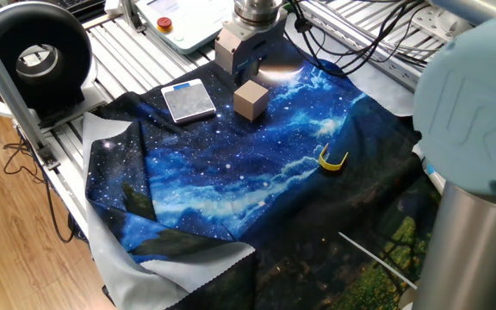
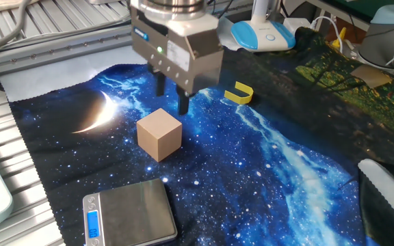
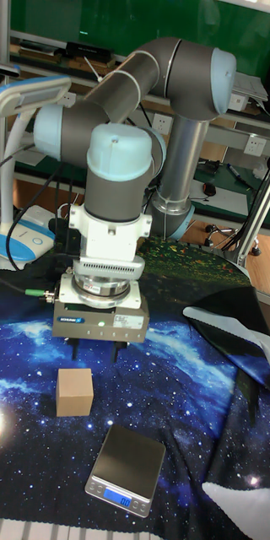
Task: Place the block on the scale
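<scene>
I am watching the gripper (image 2: 172, 99) hanging with its jaws apart just above and behind the block (image 2: 159, 134), gripping nothing.

Going left to right in the other fixed view: the scale (image 2: 130, 214) is lying flat on the starry blue cloth (image 2: 286, 171) near the front edge, its blue strip facing left, with nothing on its platform. The block is sitting on the cloth a little beyond the scale, apart from it. Two dark fingers (image 2: 183, 102) are pointing down behind the block, a clear gap showing between them, neither touching the wood. Further right, a yellow clip (image 2: 239, 93) is resting on the cloth, and a white-and-blue device (image 2: 262, 34) is standing behind it.
</scene>
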Tool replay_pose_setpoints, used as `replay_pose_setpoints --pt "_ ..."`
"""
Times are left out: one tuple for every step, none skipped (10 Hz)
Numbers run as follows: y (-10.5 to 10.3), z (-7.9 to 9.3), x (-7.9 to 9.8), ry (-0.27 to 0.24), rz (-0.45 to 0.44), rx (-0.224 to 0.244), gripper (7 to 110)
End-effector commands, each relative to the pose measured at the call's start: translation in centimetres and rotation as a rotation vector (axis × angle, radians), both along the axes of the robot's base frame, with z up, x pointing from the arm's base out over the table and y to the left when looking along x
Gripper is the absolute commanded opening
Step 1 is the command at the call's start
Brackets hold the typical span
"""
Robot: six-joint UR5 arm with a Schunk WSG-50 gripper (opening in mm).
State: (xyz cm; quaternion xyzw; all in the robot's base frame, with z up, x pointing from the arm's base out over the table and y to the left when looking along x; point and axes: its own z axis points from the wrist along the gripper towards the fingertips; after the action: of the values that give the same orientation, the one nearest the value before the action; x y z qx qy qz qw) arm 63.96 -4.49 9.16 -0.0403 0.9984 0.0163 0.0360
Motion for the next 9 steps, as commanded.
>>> replay_pose_setpoints --pt "-0.7 -1.4 0.9 -0.019 0.017 -0.002 66" --pt "-0.9 -1.7 1.0 -0.022 0.012 -0.002 66" --pt "-0.6 -2.2 1.2 -0.022 0.009 0.012 66" --pt "-0.6 -2.8 1.4 -0.021 0.012 0.009 66" --pt "-0.9 -3.4 2.0 -0.034 0.04 -0.007 66" --pt "-1.4 -3.5 1.9 -0.029 0.075 -0.029 88" --pt "-1.6 -3.3 1.8 -0.03 0.071 -0.033 88" --pt "-1.4 -3.4 1.8 -0.032 0.058 -0.018 88" --pt "-1.3 -3.9 1.8 -0.036 0.058 -0.006 88"
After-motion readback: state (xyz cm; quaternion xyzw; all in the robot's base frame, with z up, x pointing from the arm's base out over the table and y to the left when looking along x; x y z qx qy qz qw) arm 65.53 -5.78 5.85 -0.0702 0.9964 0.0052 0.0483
